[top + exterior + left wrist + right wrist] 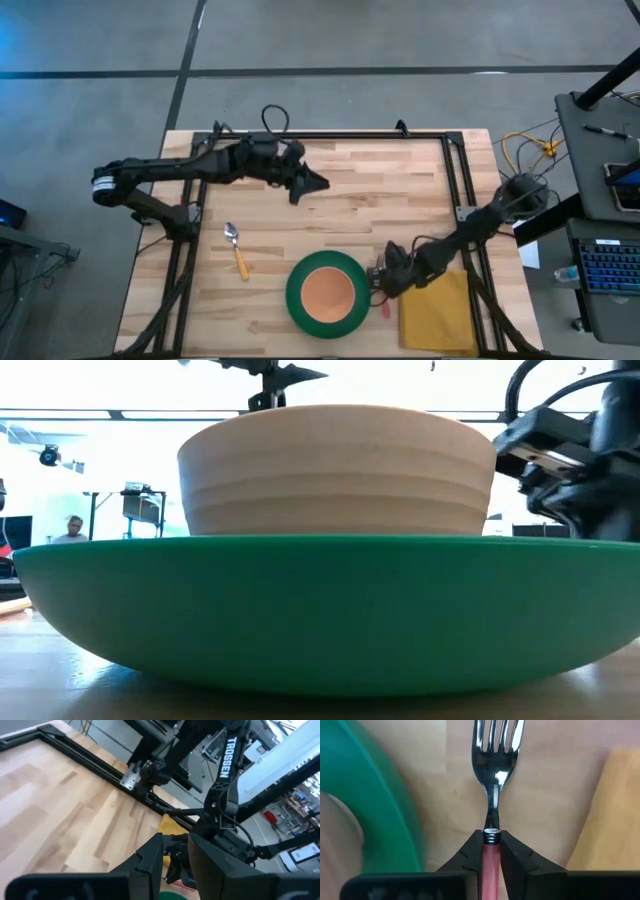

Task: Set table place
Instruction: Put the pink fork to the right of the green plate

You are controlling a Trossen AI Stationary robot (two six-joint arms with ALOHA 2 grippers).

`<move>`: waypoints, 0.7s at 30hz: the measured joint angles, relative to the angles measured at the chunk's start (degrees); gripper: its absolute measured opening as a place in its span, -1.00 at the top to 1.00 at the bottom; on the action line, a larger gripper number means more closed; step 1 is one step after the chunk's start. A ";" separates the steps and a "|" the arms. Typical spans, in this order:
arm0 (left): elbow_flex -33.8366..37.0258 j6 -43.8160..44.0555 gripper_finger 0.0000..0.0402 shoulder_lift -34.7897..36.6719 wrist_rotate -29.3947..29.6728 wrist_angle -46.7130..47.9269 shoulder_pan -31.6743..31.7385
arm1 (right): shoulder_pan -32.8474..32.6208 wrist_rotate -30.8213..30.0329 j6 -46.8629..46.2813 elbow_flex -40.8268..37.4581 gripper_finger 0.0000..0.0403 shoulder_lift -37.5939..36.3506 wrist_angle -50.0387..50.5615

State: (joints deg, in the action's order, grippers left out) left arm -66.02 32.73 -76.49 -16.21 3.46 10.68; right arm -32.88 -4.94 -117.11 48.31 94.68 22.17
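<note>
Right gripper (491, 851), jaws clamped on the fork (493, 780), should lay it flat between plate (380, 795) and napkin (607, 815); left gripper (318, 183), apparently nearly closed and empty, waits far beyond the plate.

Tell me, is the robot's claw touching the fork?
Touching. In the right wrist view, the right claw has both fingers pressed against the fork's red handle, with no gap on either side.

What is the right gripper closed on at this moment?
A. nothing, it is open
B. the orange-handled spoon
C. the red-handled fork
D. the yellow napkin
C: in the right wrist view the right gripper pinches the handle of the fork, which lies over bare wood between the green plate and the napkin.
</note>
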 joint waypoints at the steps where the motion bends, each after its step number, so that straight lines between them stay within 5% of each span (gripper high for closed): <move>1: 0.00 0.02 0.62 0.11 0.98 -0.08 -1.17 | -0.69 -0.29 -0.63 0.42 0.81 0.82 -0.03; 9: 0.00 1.51 0.62 0.24 7.93 -0.65 -7.21 | -2.56 -3.02 -2.69 2.90 0.77 3.66 0.27; 21: 0.00 2.99 0.62 0.26 8.64 -1.97 -7.96 | -2.52 -5.62 -1.61 3.63 0.65 3.29 0.34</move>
State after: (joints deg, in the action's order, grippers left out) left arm -66.02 35.73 -76.23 -7.57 1.50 2.72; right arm -35.40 -10.55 -118.72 51.94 97.97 22.50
